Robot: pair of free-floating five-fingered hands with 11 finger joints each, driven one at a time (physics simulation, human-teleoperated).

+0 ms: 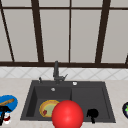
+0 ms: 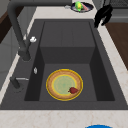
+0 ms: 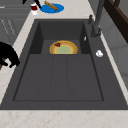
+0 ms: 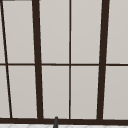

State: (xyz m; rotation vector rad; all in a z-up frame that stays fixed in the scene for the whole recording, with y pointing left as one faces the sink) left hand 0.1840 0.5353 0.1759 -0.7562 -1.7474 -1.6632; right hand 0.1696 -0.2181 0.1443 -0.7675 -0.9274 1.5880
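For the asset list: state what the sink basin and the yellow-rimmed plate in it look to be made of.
Sink basin: looks like matte dark composite or stone, going by its flat charcoal surface without shine. Yellow-rimmed plate: probably glazed ceramic, with a yellow edge, orange band and pale green centre; plastic cannot be ruled out.

A plate point(image 2: 64, 85) lies in the sink's point(image 2: 67, 32) left basin, behind a ball point(image 1: 67, 114).

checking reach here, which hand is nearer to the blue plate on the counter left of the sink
Left. The left hand hangs right at the blue plate, by the small red and white cup beside it. The right hand is across the sink, over its front right edge.
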